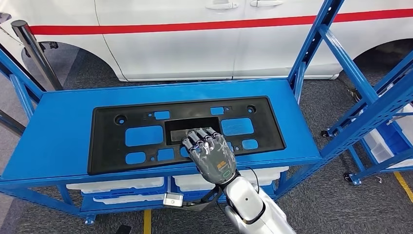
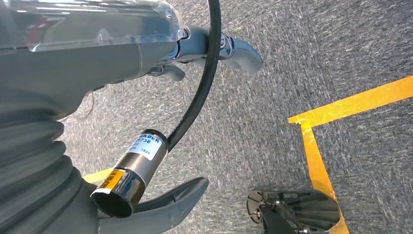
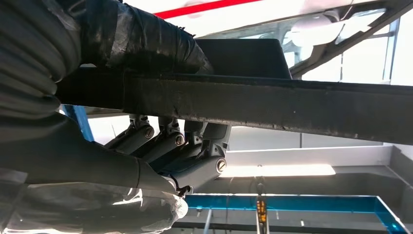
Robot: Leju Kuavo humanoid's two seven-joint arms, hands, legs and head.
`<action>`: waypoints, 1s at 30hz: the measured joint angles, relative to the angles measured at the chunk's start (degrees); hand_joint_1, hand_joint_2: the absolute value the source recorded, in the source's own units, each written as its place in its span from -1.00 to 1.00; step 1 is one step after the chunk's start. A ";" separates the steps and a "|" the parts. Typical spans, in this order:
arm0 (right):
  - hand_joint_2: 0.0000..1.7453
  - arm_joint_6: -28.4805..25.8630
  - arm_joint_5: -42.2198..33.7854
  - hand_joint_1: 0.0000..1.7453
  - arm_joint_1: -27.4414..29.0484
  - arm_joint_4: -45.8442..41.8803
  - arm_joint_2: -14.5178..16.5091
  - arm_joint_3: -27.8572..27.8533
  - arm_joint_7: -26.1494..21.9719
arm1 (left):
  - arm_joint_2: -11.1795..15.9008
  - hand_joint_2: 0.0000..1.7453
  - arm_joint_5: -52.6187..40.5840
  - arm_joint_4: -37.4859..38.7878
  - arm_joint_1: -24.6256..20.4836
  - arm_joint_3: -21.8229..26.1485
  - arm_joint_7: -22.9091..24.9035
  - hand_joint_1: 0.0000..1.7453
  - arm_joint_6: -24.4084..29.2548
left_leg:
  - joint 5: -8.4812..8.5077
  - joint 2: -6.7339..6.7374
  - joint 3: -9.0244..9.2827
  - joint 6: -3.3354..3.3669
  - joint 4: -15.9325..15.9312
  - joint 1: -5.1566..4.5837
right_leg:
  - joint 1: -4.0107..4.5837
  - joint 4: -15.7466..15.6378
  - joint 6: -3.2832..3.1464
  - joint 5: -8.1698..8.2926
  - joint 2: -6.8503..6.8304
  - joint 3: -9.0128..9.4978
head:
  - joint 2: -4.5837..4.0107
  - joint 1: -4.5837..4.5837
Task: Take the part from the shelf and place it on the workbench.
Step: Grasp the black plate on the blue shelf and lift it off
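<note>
Part (image 1: 146, 141): flat black plastic panel with cutouts, held above blue shelf (image 1: 58, 131) top, near front edge. Right hand (image 1: 210, 152) grips panel at front edge, right of centre; fingers (image 1: 199, 138) lie on top face, in right wrist view fingers (image 3: 165, 144) curl against dark panel edge (image 3: 292, 105). Left hand (image 2: 214, 48) hangs over grey carpet (image 2: 302, 58) with yellow tape line (image 2: 316, 156); finger state cannot be told. White vehicle (image 1: 195, 39) with red stripe stands behind shelf.

A black part (image 1: 180, 134) is held above the blue shelf (image 1: 58, 131).
</note>
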 joint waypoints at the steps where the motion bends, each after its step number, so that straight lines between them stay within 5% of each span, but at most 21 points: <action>1: 1.00 -0.01 0.00 0.90 0.00 -0.08 -0.13 0.27 -0.01 | 0.00 1.00 -0.01 -0.02 0.00 0.03 0.02 -1.00 -0.02 | -0.05 0.00 -0.01 0.08 0.01 -0.06 | -0.06 -0.01 0.07 -0.03 0.00 0.00 | 0.00 0.00; 6: 1.00 0.01 -0.01 0.90 -0.05 -0.51 -0.37 0.71 -0.79 | -0.30 1.00 -0.07 -0.12 -0.05 0.10 0.04 -1.00 -0.02 | 0.76 0.19 0.70 1.00 -1.46 0.48 | -0.08 1.42 0.93 -1.52 0.03 -0.36 | 0.00 0.05; 10: 1.00 -0.01 -0.02 0.90 0.15 -0.57 -0.77 0.72 -1.82 | -0.43 1.00 -0.19 -0.25 -0.12 0.36 0.11 -1.00 -0.01 | 1.03 0.32 0.82 1.31 -1.98 0.77 | -1.26 14.10 2.33 -7.50 0.01 -6.34 | 0.00 0.16; 12: 1.00 0.09 -0.02 0.90 0.41 -0.46 -0.94 0.72 -2.52 | -0.44 1.00 -0.39 -0.26 -0.07 0.48 0.16 -1.00 -0.01 | 0.94 0.31 0.77 1.08 -1.80 1.08 | -2.08 14.19 3.13 -5.63 -0.04 -6.56 | 0.00 0.16; 15: 1.00 0.22 -0.02 0.90 0.57 -0.24 -0.95 0.54 -4.22 | -0.46 1.00 -0.91 -0.31 -0.12 0.79 0.16 -1.00 -0.01 | 0.55 0.17 0.44 -0.13 -0.82 1.69 | -2.84 3.97 4.09 -0.26 -0.09 -1.64 | 0.00 0.17; 17: 1.00 0.22 -0.02 0.90 0.70 -0.07 -0.89 0.17 -4.78 | -0.54 1.00 -1.11 -0.39 -0.15 1.17 0.14 -1.00 -0.01 | 0.67 0.04 0.06 -1.22 -0.36 1.66 | -2.57 1.11 3.62 0.31 0.07 -0.50 | 0.00 0.14; 20: 1.00 0.20 -0.02 0.90 0.90 0.10 -0.78 -0.16 -4.85 | -0.69 1.00 -1.16 -0.42 -0.04 1.45 0.07 -1.00 -0.02 | 0.83 0.01 -0.46 -2.56 -0.26 1.79 | -2.31 0.86 1.81 1.07 0.13 -1.35 | 0.00 0.09; 23: 1.00 0.42 -0.02 0.90 1.10 0.26 -0.56 -0.35 -5.30 | -0.74 1.00 -1.33 -0.42 0.00 1.56 0.03 -1.00 0.01 | -4.71 0.08 -3.24 -2.82 6.35 1.89 | -2.23 0.42 0.08 2.24 -0.22 -2.31 | 0.00 0.03; 25: 1.00 0.79 -0.02 0.90 1.66 0.48 -0.38 -0.88 -6.74 | -0.78 1.00 -1.78 -0.42 0.00 1.74 0.01 -1.00 0.02 | -8.47 0.08 -5.34 -2.80 13.39 1.77 | -1.79 0.65 -0.37 2.75 -0.44 -3.23 | 0.00 0.02; 26: 1.00 0.92 -0.02 0.90 2.03 0.62 -0.28 -1.20 -7.58 | -0.79 1.00 -2.02 -0.42 0.02 1.88 0.01 -1.00 0.03 | -8.90 0.08 -5.40 -2.75 15.04 1.72 | -1.56 0.82 -0.46 2.98 -0.52 -3.70 | 0.00 0.02; 28: 1.00 0.93 -0.02 0.90 2.59 0.90 -0.10 -1.69 -8.67 | -0.79 1.00 -2.30 -0.42 0.03 2.19 0.01 -1.00 0.05 | -7.00 0.08 -2.27 -2.39 11.88 1.59 | -1.29 1.29 -0.41 3.39 -0.54 -4.59 | 0.00 0.02; 30: 1.00 0.91 -0.02 0.90 2.74 0.99 0.10 -1.98 -8.91 | -0.79 1.00 -2.32 -0.43 -0.07 2.39 0.01 -1.00 0.07 | -4.97 0.05 2.66 -1.85 4.36 1.27 | -1.18 1.92 -0.12 3.66 -0.50 -5.32 | 0.00 0.01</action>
